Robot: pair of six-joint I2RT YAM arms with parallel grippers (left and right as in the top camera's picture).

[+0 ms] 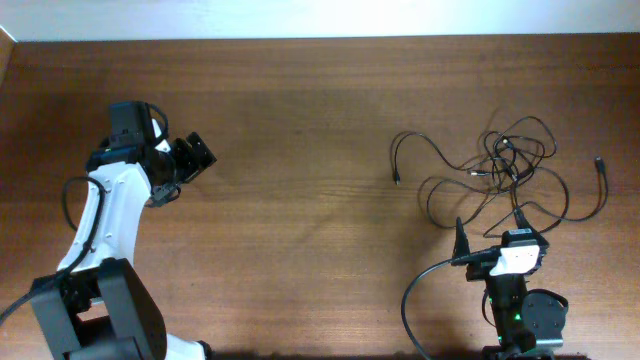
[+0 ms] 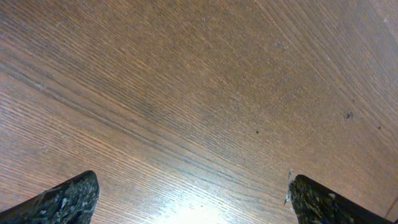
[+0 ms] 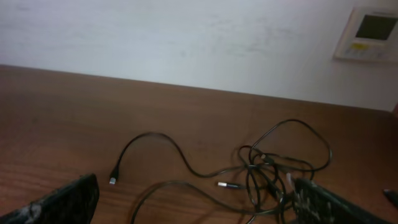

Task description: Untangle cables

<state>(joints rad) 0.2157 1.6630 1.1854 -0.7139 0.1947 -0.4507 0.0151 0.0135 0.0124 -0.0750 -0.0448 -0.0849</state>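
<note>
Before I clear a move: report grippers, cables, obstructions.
Left gripper open, empty, over the table, far from the tangle. Right gripper open, empty, facing the cables. Cables knotted, loose loops sprawling. Nothing seen in the way.

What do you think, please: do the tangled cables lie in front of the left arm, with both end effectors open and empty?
Not quite: the overhead view shows the cables in front of the right arm. The left end effector and right end effector are indeed open and empty.

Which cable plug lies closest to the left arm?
The plug end lying alone left of the tangle; the others sit within it or on its far side.
</note>
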